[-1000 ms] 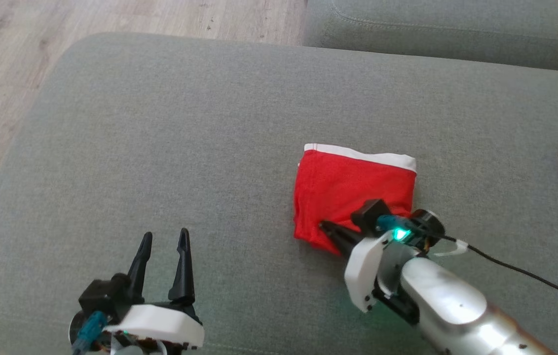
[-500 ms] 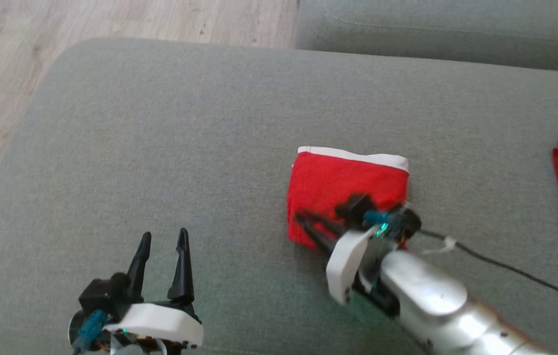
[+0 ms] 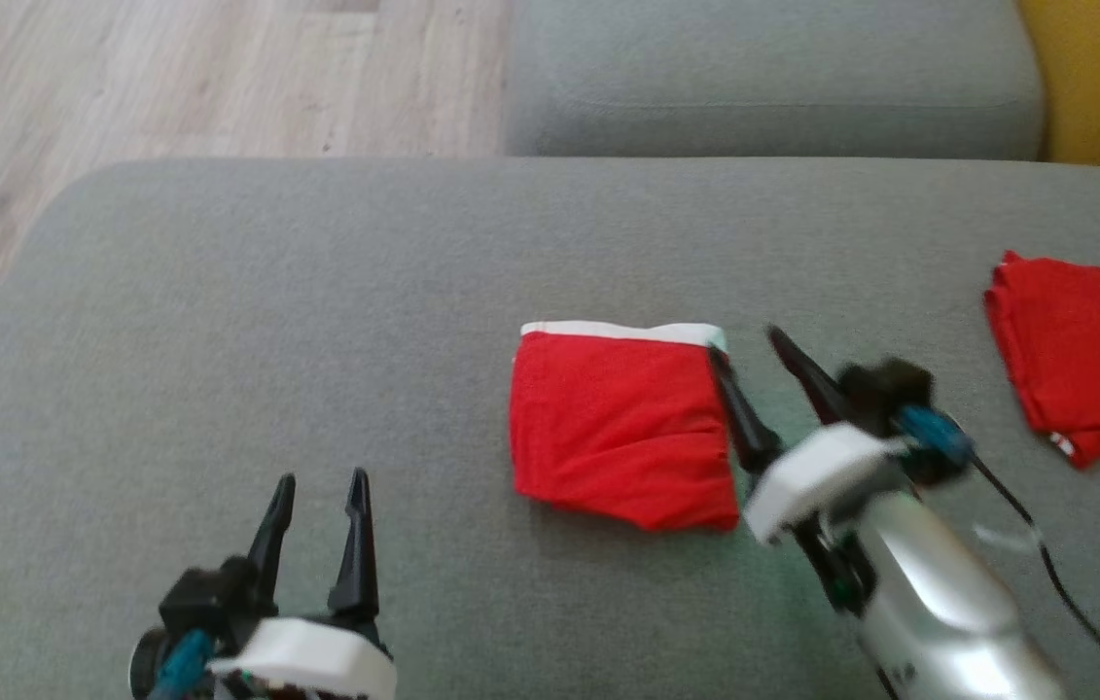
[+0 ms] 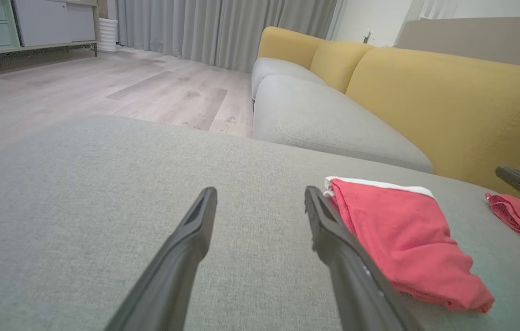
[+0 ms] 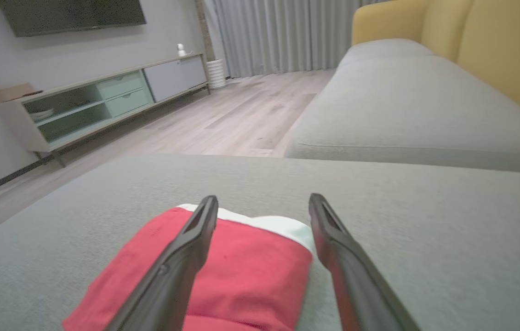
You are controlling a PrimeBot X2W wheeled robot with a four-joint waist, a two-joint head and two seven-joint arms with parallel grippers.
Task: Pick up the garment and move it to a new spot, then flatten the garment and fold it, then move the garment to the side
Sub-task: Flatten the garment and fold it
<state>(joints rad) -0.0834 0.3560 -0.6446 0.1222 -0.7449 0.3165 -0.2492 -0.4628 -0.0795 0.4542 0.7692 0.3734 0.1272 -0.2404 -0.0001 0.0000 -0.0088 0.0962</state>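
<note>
The garment (image 3: 620,426) is a folded red piece with a white band along its far edge, lying flat on the grey cushion (image 3: 316,321). It also shows in the left wrist view (image 4: 402,239) and the right wrist view (image 5: 241,271). My right gripper (image 3: 744,345) hovers open just above the garment's right edge, nothing between its fingers (image 5: 195,234). My left gripper (image 3: 321,478) stands open over bare cushion to the garment's lower left, empty (image 4: 260,195).
A second folded red cloth (image 3: 1084,365) lies at the cushion's right side. Another grey seat (image 3: 763,87) and yellow backrests (image 4: 448,105) lie beyond. Wooden floor (image 3: 170,78) borders the cushion's far left. A black cable (image 3: 1046,564) trails from my right wrist.
My right gripper opened, let go of the garment's near edge and lifted away to its right side. The head camera shifted, so the whole scene slid. The left gripper stayed put.
</note>
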